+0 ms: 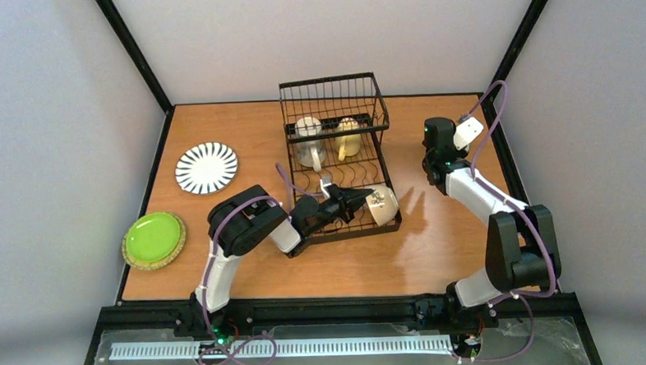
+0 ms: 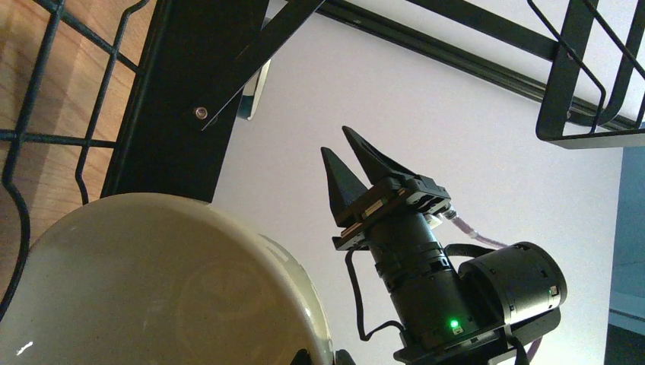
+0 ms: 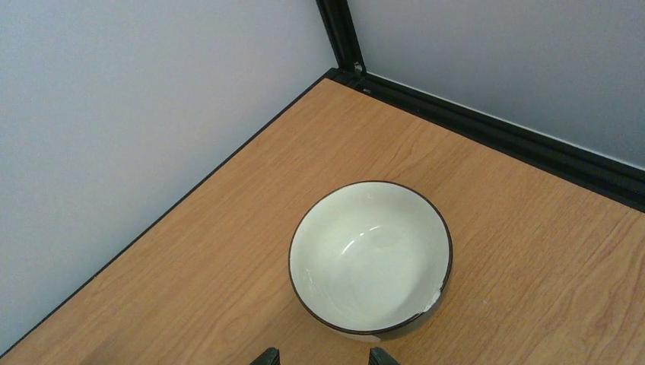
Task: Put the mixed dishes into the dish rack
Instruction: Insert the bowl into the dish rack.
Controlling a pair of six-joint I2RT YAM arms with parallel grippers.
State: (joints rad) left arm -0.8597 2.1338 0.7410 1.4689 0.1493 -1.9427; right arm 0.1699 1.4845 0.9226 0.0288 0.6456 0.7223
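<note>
Reading L fingers [image 1: 355, 199] as clamped on rim of cream bowl [image 1: 381, 203]. Bowl is tipped on edge at near-right corner of dish rack [image 1: 339, 161]; touching wires or just over them, can't tell.

Key relation: free curved slots lie far-left of the bowl, btwn it and cream mug [image 1: 309, 138] / yellow mug [image 1: 348, 138] in rack's far half. Bowl prob needs to go inward + down, rim kept vertical.

L arm is on it, R arm well apart. R fingers [image 3: 266, 357] apart, empty, w/ dark-rimmed bowl [image 3: 370, 255] on desk [image 3: 532, 251] straight ahead.

Striped plate [image 1: 206, 167] and lime-green plate [image 1: 152, 237] not yet loaded, desk left side.

Hidden:
- L wrist view: finger contact cut off at bottom edge.
- Top view: dark-rimmed bowl blocked by R arm.
- Tan plate [image 1: 155, 265] mostly under the green one.
</note>
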